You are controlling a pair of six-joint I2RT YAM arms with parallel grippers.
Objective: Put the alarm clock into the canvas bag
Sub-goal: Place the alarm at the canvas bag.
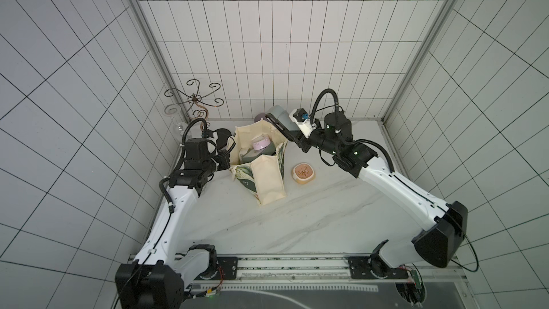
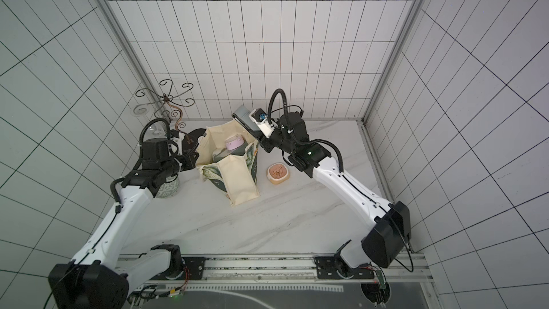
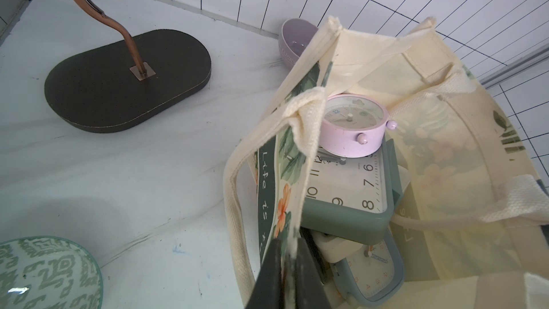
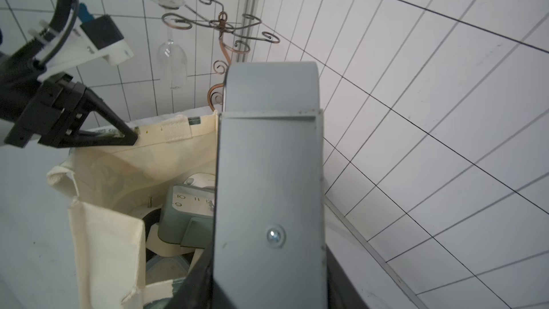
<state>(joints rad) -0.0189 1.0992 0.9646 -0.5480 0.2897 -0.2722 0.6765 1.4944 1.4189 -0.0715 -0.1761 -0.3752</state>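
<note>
**Clock poised over bag.** In both top views, the bag (image 1: 269, 179) stands open toward 12 o'clock on the table (image 1: 297, 227), with a pink clock (image 1: 261, 144) and others already inside. The left pincer (image 1: 230, 160) meets the rim at 9 o'clock. The right pincer (image 1: 274, 120) carries the grey clock (image 1: 279, 115) over the mouth's 1 o'clock corner, not yet inside. A dish (image 1: 303, 173) sits at the bag's 3 o'clock and a wire rack (image 1: 194, 99) at its 10 o'clock.

The left wrist view shows the left pincer (image 3: 289, 274) pressed together on the printed cloth of the bag's wall (image 3: 445, 150), holding the mouth wide. Inside, the pink clock (image 3: 352, 126) lies on a green clock (image 3: 347, 200), with more clocks beneath.

The right wrist view shows the grey clock (image 4: 267, 173), back to the camera, pinched between the right pincer's dark fingers (image 4: 199, 277) above the opening. The left pincer (image 4: 132, 138) is clamped on the rim beyond.

By the look of it, most of the task is done: the bag is open and the clock has been lifted and brought over. What appears left is to lower the grey clock into the mouth and let go.
</note>
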